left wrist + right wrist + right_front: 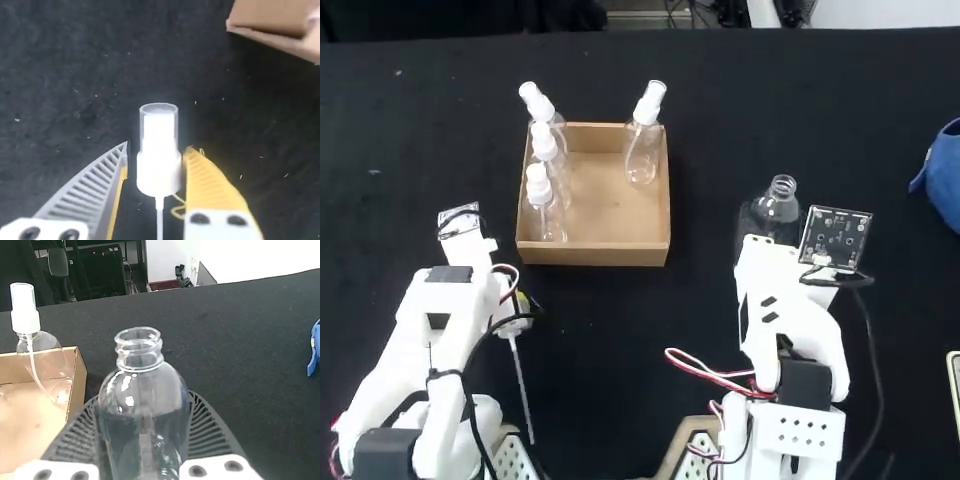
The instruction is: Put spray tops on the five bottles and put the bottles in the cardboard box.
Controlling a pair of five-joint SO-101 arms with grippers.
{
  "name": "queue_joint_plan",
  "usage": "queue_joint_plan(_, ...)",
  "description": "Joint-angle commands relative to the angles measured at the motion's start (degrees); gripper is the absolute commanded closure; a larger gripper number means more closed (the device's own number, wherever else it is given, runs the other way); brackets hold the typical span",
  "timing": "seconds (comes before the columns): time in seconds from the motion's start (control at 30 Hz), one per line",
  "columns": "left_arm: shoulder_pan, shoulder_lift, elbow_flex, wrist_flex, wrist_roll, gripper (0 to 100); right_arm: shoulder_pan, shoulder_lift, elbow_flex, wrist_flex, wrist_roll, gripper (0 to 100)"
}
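An open cardboard box point(610, 215) sits at mid-table. Capped clear bottles stand in it: three along its left wall point(544, 165) and one at its far right corner point(645, 140). To the right of the box, my right gripper point(770, 235) is shut on an upright clear bottle point(140, 405) whose neck point(781, 188) has no top. At the front left, my left gripper point(157, 147) is closing on a white spray top point(158, 150). The top's thin tube point(521, 385) trails toward the table's front edge.
A blue object point(945, 185) lies at the right edge of the black table. From the right wrist, the box corner point(45, 405) and a capped bottle point(30, 340) are visible beside the held bottle. Bare cloth lies between the arms and in front of the box.
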Motion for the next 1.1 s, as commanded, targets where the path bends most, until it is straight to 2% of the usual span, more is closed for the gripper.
queue_joint_plan(0.0, -0.9, -0.4, -4.1, 5.2, -0.7, 97, -0.8, -1.2, -0.8, -1.7, 0.2, 98.7)
queue_joint_plan(0.27, -1.1, -0.4, -22.4, 17.5, -0.7, 97, -1.8, -1.2, -0.7, -1.4, 0.2, 98.7)
queue_joint_plan(0.4, -2.9, -0.4, -35.6, 24.0, -0.3, 97, -4.7, -1.2, -0.5, -1.2, -0.3, 98.7)
queue_joint_plan(0.53, -5.8, -0.4, -48.7, 27.2, -0.2, 97, -8.1, -1.2, -0.5, -1.2, -0.4, 98.7)
queue_joint_plan(0.7, -6.3, -0.4, -62.5, 36.9, -0.2, 97, -12.5, -1.3, 0.8, -1.8, -0.4, 98.7)
queue_joint_plan(0.93, -4.1, -0.4, -78.3, 37.3, -0.4, 97, -16.7, -1.3, 1.3, -1.8, -0.4, 98.7)
queue_joint_plan(1.07, 3.1, -0.4, -87.2, 34.7, -0.6, 97, -19.8, -1.3, 2.1, -1.8, -0.4, 98.7)
